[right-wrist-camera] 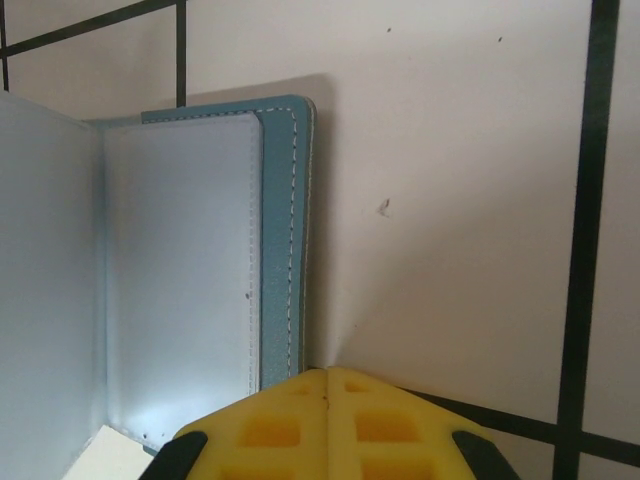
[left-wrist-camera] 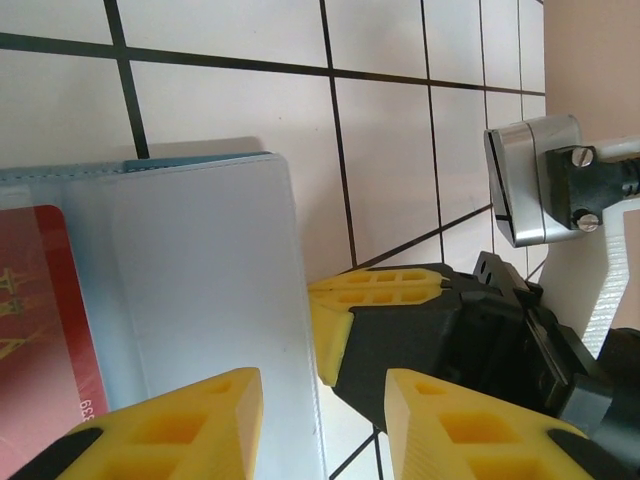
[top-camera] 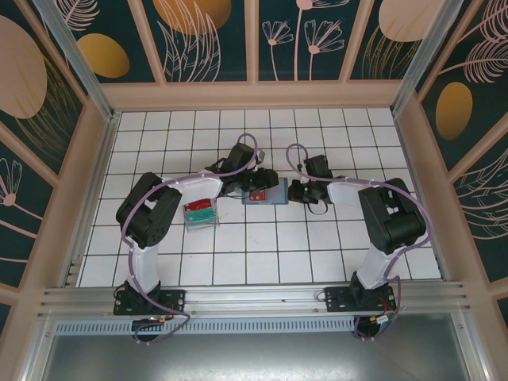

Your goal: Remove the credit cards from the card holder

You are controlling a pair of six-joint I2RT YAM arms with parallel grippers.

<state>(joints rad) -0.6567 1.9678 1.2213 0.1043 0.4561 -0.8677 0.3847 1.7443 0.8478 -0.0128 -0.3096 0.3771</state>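
White tiles with dark grout cover the counter (top-camera: 238, 262), which is boxed in by dark floral panels. The card holder (top-camera: 274, 193) lies opened flat about midway between the left and right edges, somewhat nearer the far edge. A clear plastic tray (top-camera: 201, 213) with red and green contents sits well to its left.

The left tool (left-wrist-camera: 325, 430) hangs well above the holder's right edge with its jaws parted and nothing between them. One finger is above the pale lining and the other is off the side. The right tool (right-wrist-camera: 325, 400) has its fingers pressed together with nothing visible between them, right at the holder's stitched border.

This looks like the extraction step: the holder is open and the red card (left-wrist-camera: 35, 330) sits in its pocket, not yet pulled. The next move probably calls for the right tool to pin the sleeve while the left shifts across and nips the card's exposed edge.

I cannot find the yellow-orange card with certainty. A pale corner (right-wrist-camera: 100, 455) at the bottom of the right wrist view is cut off and unidentifiable. Whether the right tool actually bears on the holder cannot be told.
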